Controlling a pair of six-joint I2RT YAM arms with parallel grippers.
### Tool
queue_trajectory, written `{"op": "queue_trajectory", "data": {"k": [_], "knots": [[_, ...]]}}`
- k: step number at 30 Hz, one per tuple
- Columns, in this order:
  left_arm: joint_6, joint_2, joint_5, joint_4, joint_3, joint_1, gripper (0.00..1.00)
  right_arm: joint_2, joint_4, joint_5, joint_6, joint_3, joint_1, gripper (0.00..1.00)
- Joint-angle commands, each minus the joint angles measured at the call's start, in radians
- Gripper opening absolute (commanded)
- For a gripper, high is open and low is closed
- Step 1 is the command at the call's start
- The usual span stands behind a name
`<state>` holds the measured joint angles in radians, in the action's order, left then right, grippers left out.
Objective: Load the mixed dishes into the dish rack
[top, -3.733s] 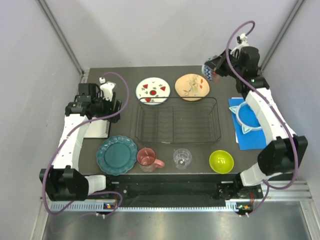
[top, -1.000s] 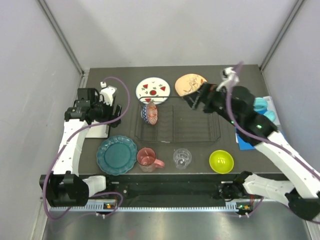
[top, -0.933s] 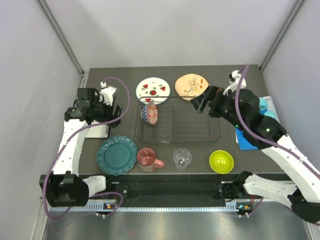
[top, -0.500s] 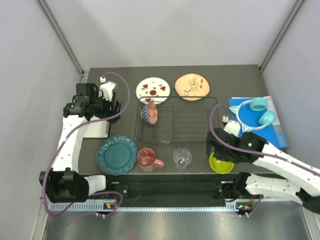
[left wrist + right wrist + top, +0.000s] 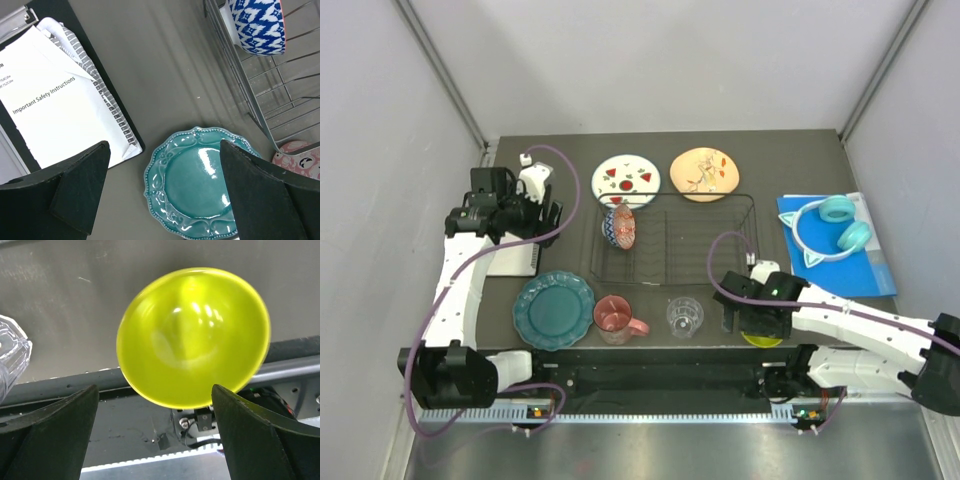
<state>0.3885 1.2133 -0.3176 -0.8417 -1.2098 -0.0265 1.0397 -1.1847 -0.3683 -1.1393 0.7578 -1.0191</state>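
inventory for you, operator, as the views stood.

- dish rack (image 5: 752, 243): sat mid-counter (image 5: 570, 160) and held one item, the blue-patterned small bowl (image 5: 620, 227), on its side at the rack's left end.
- white plate with red spots (image 5: 626, 180) and peach floral plate (image 5: 704, 173): lay flat just behind the rack.
- teal scalloped plate (image 5: 553, 309), pink mug (image 5: 615, 314) and clear glass (image 5: 684, 315): sat in a row along the near side.
- lime-green bowl (image 5: 192, 337): sat upright at the counter's near edge, right of the glass.
- your right gripper (image 5: 154, 387): was spread wide and low over the lime-green bowl, one finger to its left and the other above it. you could not tell whether it touched.
- your left gripper (image 5: 164, 145): was spread wide and held nothing, above bare counter between the clipboard (image 5: 55, 110) and the teal plate.
- turquoise headphones (image 5: 830, 225): lay far right.
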Motion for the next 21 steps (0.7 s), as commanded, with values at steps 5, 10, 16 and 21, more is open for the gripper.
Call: {"op": "queue_trajectory", "data": {"k": [5,10,16,21], "knots": [[0.006,-0.037,-0.023,0.013,-0.016,-0.003,0.95,0.071,0.134,-0.006,0.125,-0.034,-0.007,0.87],[-0.003,-0.041,-0.024,0.021,-0.005,-0.001,0.95,0.16,0.157,-0.009,0.157,-0.026,-0.007,0.85],[0.003,-0.055,-0.006,0.015,-0.004,-0.003,0.98,0.197,0.226,0.011,0.179,-0.028,-0.007,0.8],[0.006,-0.069,0.009,0.01,0.001,-0.004,0.98,0.209,0.243,0.022,0.193,-0.04,-0.007,0.51]]}}
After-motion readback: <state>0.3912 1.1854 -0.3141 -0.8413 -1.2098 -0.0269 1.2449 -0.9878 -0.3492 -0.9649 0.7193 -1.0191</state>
